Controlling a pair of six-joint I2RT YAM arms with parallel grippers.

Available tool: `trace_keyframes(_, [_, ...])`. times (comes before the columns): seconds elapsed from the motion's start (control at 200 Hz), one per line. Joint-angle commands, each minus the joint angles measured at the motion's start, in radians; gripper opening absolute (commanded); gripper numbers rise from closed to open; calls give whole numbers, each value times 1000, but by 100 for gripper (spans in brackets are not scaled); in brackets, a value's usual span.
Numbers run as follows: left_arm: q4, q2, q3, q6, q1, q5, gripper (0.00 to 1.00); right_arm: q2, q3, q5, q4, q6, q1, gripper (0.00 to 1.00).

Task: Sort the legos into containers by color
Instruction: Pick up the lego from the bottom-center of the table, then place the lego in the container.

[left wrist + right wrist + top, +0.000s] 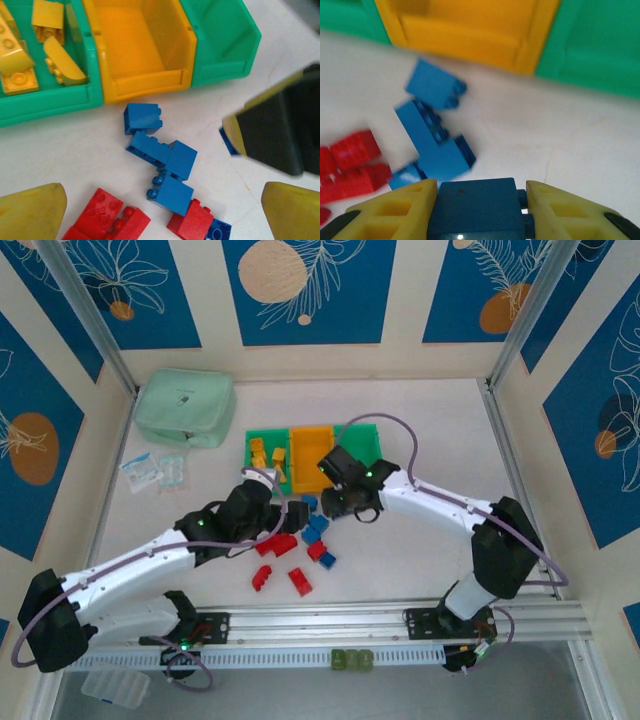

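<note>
Three joined bins stand at the back: a left green bin with several yellow legos, an orange bin with nothing in it, and a right green bin. Blue legos and red legos lie loose in front of them. My right gripper is shut on a blue brick, low over the table before the bins. My left gripper is open above the blue and red cluster, holding nothing.
A mint zip pouch and small clear packets lie at the back left. An aluminium rail runs along the near edge. The right gripper's body reaches into the left wrist view, close beside the left fingers.
</note>
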Motion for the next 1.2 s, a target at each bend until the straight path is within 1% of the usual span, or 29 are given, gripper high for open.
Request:
trace_keyframes(0.0, [-72, -35, -20, -8, 16, -52, 99, 92, 109, 29, 39, -57, -23, 40])
trace_keyframes(0.06, [-90, -45, -25, -14, 22, -55, 99, 153, 177, 32, 62, -76, -42, 41])
trace_keyframes(0.16, [-119, -59, -29, -22, 29, -62, 99, 273, 321, 47, 47, -97, -74, 40])
trace_keyframes(0.295, [-151, -82, -46, -43, 41, -82, 99, 411, 471, 95, 57, -135, -97, 41])
trace_keyframes(0.345, [-152, -93, -54, -48, 45, -81, 99, 458, 525, 99, 50, -144, -108, 43])
trace_keyframes(0.43, [-157, -108, -60, -51, 51, -82, 99, 518, 612, 96, 21, -160, -121, 52])
trace_keyframes(0.53, [-165, -120, -58, -46, 52, -90, 99, 522, 651, 100, 11, -177, -119, 59])
trace_keyframes(0.605, [-165, -123, -54, -44, 54, -95, 99, 492, 638, 92, 21, -183, -114, 63])
trace_keyframes(0.735, [-146, -129, -52, -36, 55, -93, 99, 421, 580, 94, 21, -185, -99, 67])
trace_keyframes(0.94, [-127, -139, -62, -38, 56, -103, 99, 242, 365, 64, 44, -156, -50, 71])
trace_keyframes(1.195, [-60, -100, -72, -46, 57, -61, 99, 83, 157, 30, 18, -67, 3, 74])
